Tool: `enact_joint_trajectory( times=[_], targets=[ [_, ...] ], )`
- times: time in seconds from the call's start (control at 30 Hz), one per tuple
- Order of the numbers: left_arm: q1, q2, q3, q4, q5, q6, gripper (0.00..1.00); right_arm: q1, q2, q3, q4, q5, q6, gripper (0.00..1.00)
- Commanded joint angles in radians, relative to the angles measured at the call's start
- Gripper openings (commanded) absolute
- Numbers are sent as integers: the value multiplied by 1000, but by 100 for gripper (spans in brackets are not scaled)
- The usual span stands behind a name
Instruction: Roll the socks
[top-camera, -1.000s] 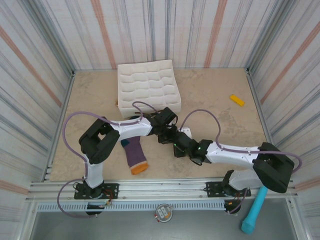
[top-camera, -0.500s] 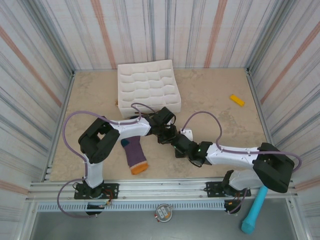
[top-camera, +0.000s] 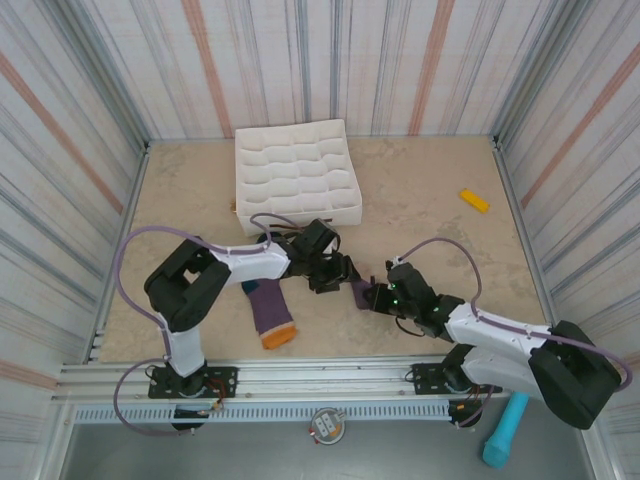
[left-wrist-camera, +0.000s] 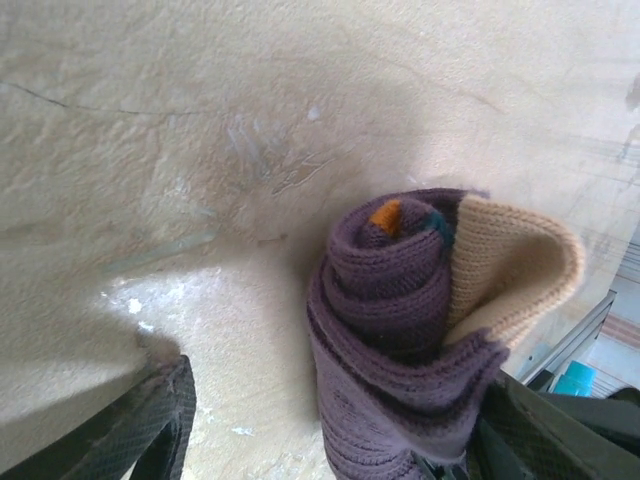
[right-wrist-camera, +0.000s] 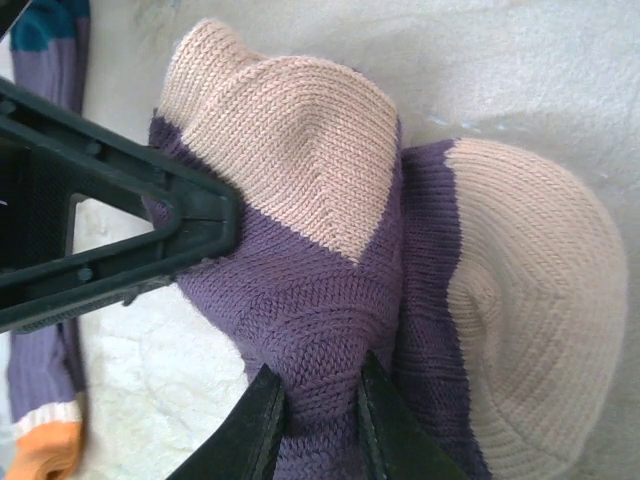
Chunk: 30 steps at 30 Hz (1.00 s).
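My right hand (right-wrist-camera: 318, 388) is pinched narrow on the purple fabric of the rolled sock (right-wrist-camera: 300, 270), which sits mid-counter. My left hand (top-camera: 336, 272), just left of it, has its jaws wide around the roll, with one finger (right-wrist-camera: 150, 235) touching it. The cream cuff bulges loose over the coil. To finish this well, I should hold the pinch firm, draw the cuff fully over the roll so it locks, then slide my left hand clear without snagging. The second sock (top-camera: 268, 310) lies flat, near left.
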Motion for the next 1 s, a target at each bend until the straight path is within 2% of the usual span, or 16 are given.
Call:
enact_joint_trajectory(
  times=[0.0,0.13,0.4,0.67,0.83,0.97],
  targets=[
    [13,-47,-41,47,-4,15,70,-95,4,-57,-80,-181,19,8],
    [13,-80,-88,126,-7,10,71,-199,15,-83,-59,-302,21,8],
    [9,-91,-104,262,29,30,69,-320,50,-103,-56,-429,32,8],
    [-19,-37,-54,187,33,52,61,-427,111,-112,-16,-545,60,10],
    [-47,-10,-26,150,28,72,58,-503,129,-106,-43,-598,59,10],
    [-66,21,-6,146,27,67,58,-522,162,-104,-43,-611,45,10]
  ],
)
